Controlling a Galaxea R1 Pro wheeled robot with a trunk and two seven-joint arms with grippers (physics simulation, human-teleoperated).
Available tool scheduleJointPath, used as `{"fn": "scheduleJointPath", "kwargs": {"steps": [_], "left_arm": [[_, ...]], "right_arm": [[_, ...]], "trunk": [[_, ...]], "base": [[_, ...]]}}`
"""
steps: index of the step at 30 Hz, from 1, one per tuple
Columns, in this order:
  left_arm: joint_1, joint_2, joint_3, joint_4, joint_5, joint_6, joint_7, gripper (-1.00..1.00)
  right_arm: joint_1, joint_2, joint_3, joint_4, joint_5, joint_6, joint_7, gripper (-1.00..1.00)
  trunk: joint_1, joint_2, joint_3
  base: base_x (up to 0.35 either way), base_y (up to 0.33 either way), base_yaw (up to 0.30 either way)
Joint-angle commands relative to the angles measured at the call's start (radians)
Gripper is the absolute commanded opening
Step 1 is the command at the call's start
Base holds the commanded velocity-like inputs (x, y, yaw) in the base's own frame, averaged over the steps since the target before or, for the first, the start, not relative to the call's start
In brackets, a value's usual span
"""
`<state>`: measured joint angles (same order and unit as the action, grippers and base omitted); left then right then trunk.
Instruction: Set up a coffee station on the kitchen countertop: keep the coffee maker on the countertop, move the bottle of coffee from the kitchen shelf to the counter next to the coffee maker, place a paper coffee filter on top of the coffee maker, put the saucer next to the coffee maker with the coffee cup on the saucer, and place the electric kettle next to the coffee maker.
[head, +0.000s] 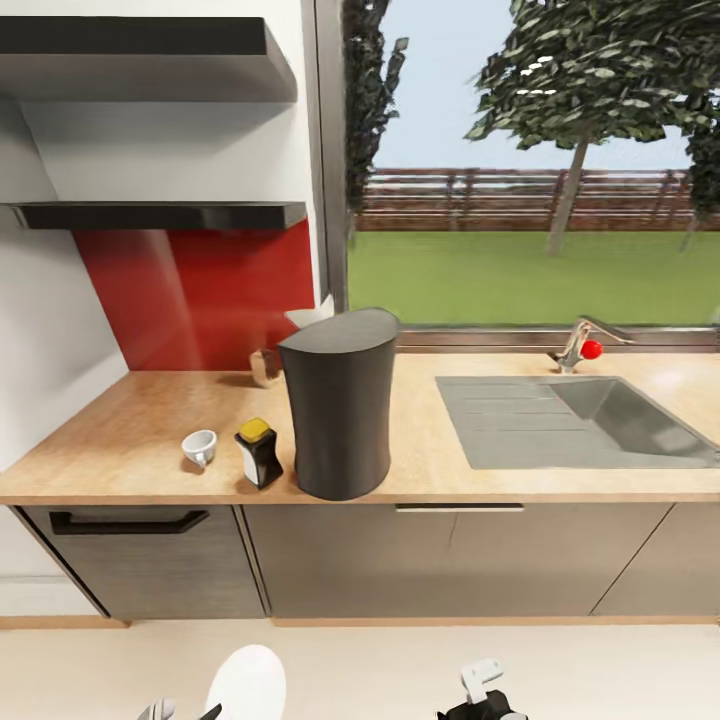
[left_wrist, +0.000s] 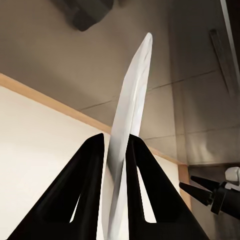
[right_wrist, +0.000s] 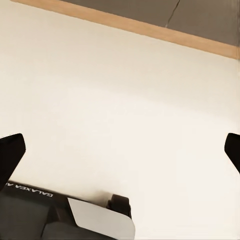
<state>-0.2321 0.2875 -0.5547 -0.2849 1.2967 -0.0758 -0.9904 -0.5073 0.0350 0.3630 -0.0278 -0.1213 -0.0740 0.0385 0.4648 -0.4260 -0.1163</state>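
Down low, the left hand (left_wrist: 116, 150) is clamped on the white saucer (left_wrist: 131, 115), held edge-on. The right hand (right_wrist: 120, 150) has its fingers wide apart. On the tabletop (head: 120, 440), coffee cup (head: 199, 447) and coffee bottle (head: 258, 452) stand just beside the coffee maker (head: 339, 402).

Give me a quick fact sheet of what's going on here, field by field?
Left gripper: shut on white saucer, held on edge
Right gripper: open, over the floor
Coffee maker: upright on countertop
Coffee cup: on countertop, left of coffee bottle
Sink: right of coffee maker
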Motion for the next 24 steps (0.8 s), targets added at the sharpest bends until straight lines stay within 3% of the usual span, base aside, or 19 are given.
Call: {"fn": "scheduleJointPath", "kwargs": {"steps": [1,24], "left_arm": [[-0.001,0.001,-0.008,0.000,0.006,-0.010,0.001,-1.00],[-0.001,0.002,-0.008,0.000,0.006,-0.010,0.001,-1.00]], "right_arm": [[-0.001,0.000,0.007,0.002,-0.011,-0.004,0.004,1.00],[-0.001,-0.001,0.007,0.002,-0.011,-0.004,0.001,1.00]], "trunk": [[0.001,-0.002,-0.002],[0.001,-0.002,-0.002]], "base": [[0.000,-0.273,0.000],[0.000,-0.273,0.000]]}}
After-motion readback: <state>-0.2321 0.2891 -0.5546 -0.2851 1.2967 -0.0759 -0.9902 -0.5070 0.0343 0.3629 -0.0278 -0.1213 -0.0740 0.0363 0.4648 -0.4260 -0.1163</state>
